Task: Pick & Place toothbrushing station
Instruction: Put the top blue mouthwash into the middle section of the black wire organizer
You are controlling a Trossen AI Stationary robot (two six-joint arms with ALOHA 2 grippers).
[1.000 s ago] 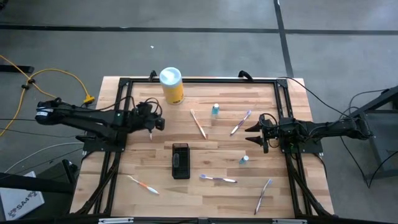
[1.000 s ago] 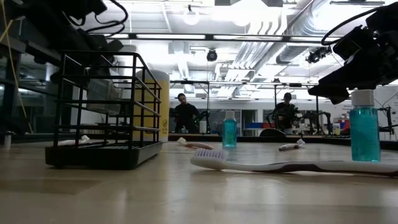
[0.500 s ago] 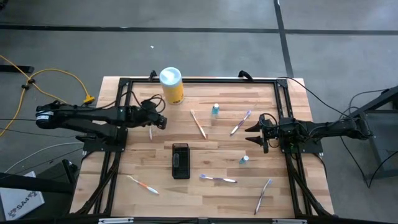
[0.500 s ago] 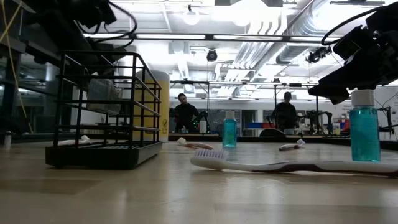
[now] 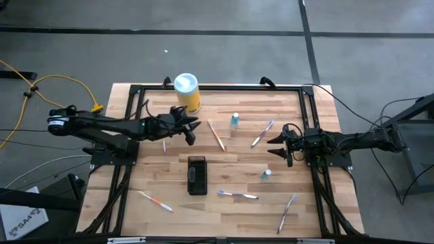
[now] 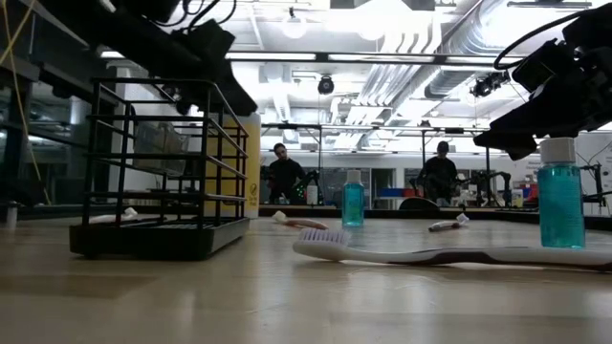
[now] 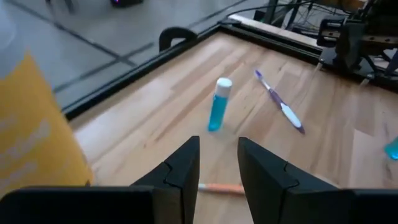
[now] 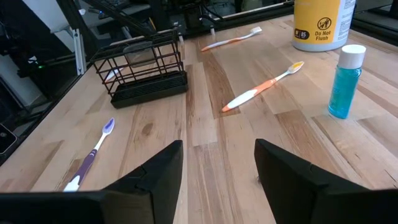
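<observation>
Two grippers: both empty, jaws parted.
Left gripper (image 5: 192, 132): above table, short of black wire toothbrushing station (image 5: 196, 175), likely approaching.
Right gripper (image 5: 274, 146): waiting at table's right side.

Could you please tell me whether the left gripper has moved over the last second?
Yes. The left gripper has moved toward the table's middle, passing the yellow canister; it is still short of the black rack.

Toothbrushing station (image 5: 196, 175) mid-table; canister (image 5: 187, 93) behind; toothbrushes scattered around.
</observation>
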